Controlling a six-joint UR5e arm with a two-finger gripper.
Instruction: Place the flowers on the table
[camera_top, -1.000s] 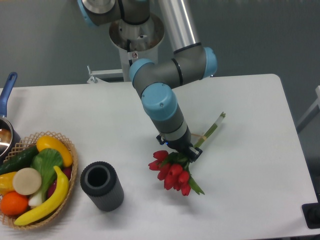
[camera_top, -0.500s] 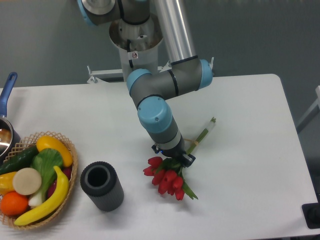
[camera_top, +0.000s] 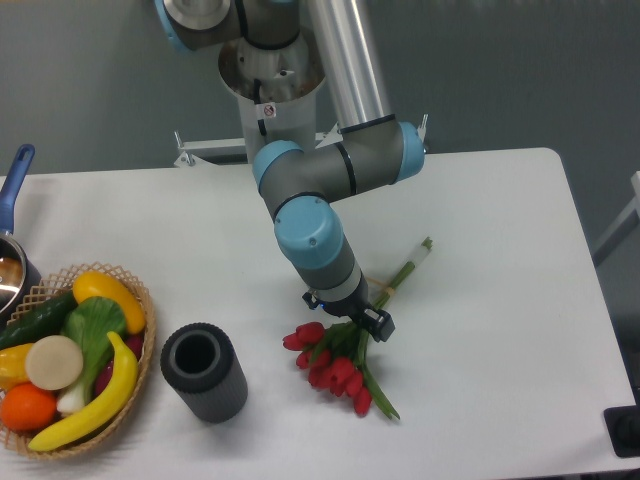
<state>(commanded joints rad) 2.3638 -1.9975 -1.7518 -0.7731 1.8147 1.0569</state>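
A: So what do the flowers (camera_top: 335, 362) look like? And where are they?

B: Bunch of red tulips, green stems and leaves, tan tie near the stem end. They're down on the white desk (camera_top: 500, 300), roughly the middle, just right of the dark grey ribbed cup (camera_top: 204, 372).

A: Anything in the cup?

B: Looks hollow and dark inside. The wicker basket (camera_top: 140, 365) at the left edge has a banana, an orange, a cucumber, a yellow pepper and some greens.

A: Which way does the bunch point?

B: Long axis runs diagonally: blooms toward the near-left, stem ends toward the far-right.

A: And the hand (camera_top: 352, 322)?

B: Sits right over the stems. Can't tell if it's pinching them or spread.
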